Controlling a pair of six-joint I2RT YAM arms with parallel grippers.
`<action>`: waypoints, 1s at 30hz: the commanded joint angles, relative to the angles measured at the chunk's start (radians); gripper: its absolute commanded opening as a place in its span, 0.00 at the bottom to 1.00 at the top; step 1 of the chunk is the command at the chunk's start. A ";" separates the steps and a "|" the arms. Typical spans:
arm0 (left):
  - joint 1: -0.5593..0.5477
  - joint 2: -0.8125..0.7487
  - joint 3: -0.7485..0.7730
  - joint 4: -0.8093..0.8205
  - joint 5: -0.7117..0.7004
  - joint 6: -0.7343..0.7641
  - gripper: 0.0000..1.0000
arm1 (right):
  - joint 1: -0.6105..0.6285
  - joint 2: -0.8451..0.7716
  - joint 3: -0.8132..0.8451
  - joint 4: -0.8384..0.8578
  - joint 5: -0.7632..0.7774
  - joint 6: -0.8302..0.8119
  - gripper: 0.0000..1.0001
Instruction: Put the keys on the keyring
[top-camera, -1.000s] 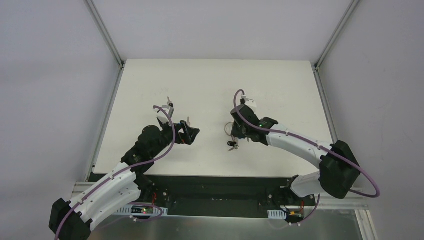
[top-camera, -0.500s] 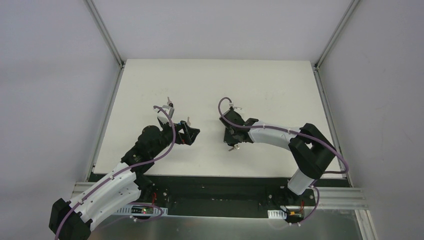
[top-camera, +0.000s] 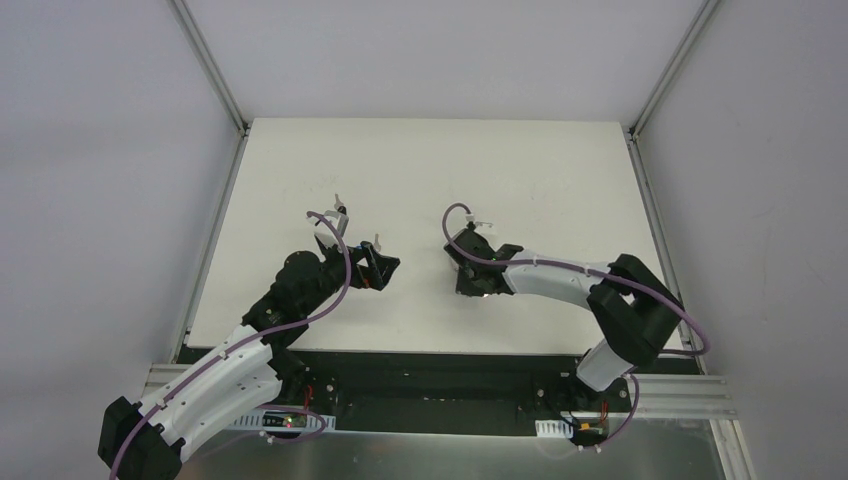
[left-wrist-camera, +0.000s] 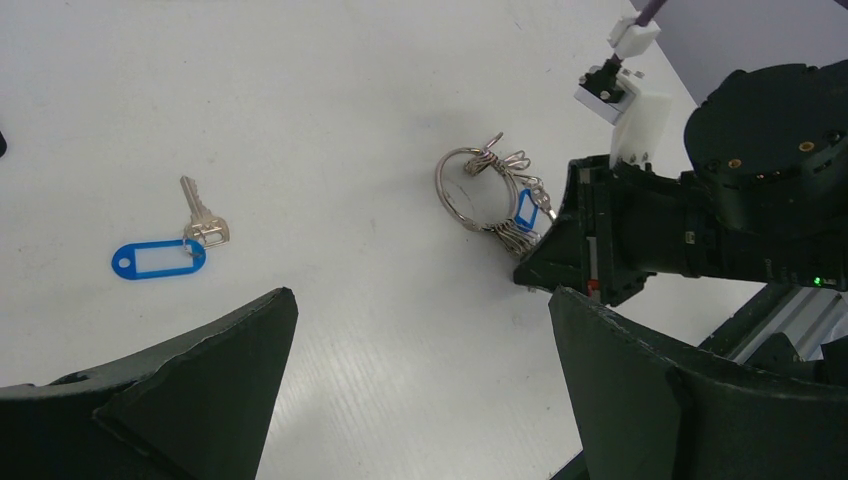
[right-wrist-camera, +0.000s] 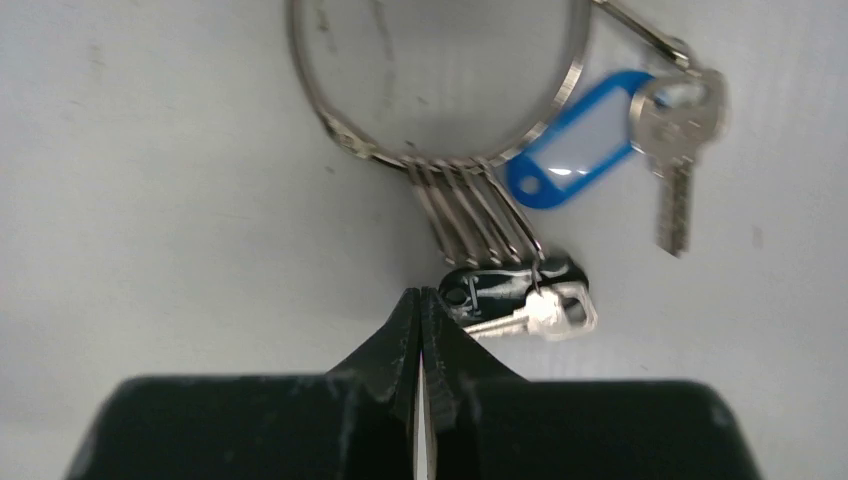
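the keyring and keys are shiny metal, the blue tag glossy plastic, the table matt.

no readable text, no legible labels

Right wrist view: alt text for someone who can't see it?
The right gripper, shut on nothing, points at a silver keyring lying on the white table. A blue-tagged key and a black-tagged key are attached to the ring, the black tag nearest the gripper.

The left arm and right arm share white shells, black joints and looping purple cables.
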 joint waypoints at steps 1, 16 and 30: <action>-0.013 -0.012 0.010 0.037 0.010 -0.014 0.99 | -0.002 -0.131 -0.075 -0.181 0.107 0.023 0.00; -0.012 -0.010 0.011 0.041 0.017 -0.018 0.99 | -0.049 -0.283 -0.021 -0.235 0.018 -0.034 0.07; -0.013 -0.018 0.008 0.039 0.013 -0.017 0.99 | -0.063 -0.061 0.106 -0.137 -0.056 -0.088 0.37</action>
